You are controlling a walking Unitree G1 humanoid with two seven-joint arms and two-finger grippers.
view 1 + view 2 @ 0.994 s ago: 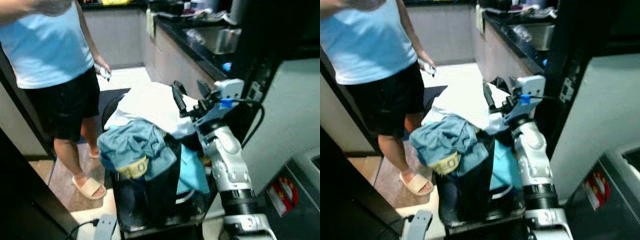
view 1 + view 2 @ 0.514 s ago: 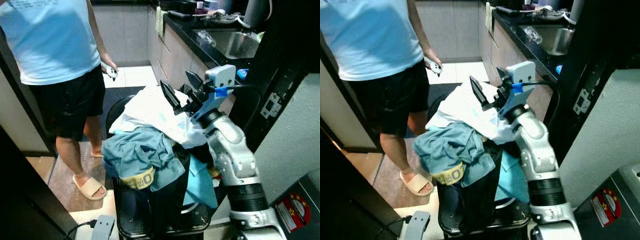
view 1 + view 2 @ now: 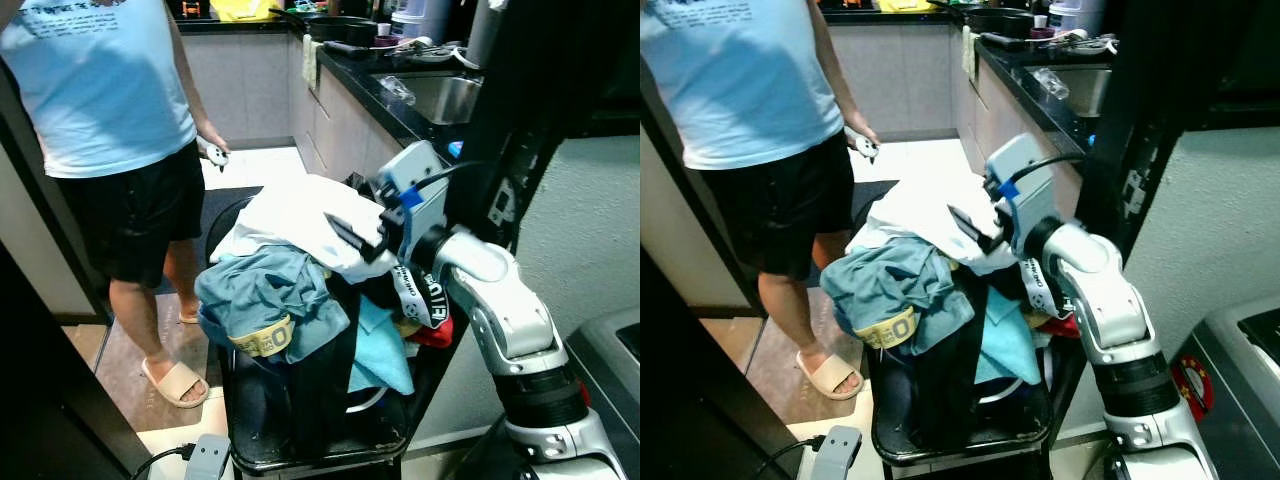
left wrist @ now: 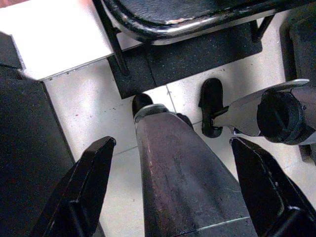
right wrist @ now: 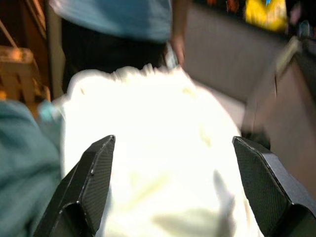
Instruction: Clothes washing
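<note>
Reaching over a heaped chair, the right gripper sits low against the white cloth on top of the clothes pile. Its two black fingers are spread wide apart, released, with the white cloth lying between them and nothing pinched. Whether the tips actually press into the fabric cannot be told.

The pile rests on a black chair with a squarish metal-edged seat. A blue-grey garment with a yellow band hangs off the front on the robot's left side, just below the white cloth. A light turquoise cloth drapes down the right side, and beside it, under the silver forearm, sit a black-and-white printed strap and a bit of red fabric.

A person in a light blue top, black shorts and a beige sandal stands to the left of the chair, holding a small white object in one hand. Behind the chair a dark counter with a steel sink runs back along the right.

The left gripper hangs well clear of the floor, fingers wide apart and holding nothing, above pale tiles and a dark mat under the chair's edge.
</note>
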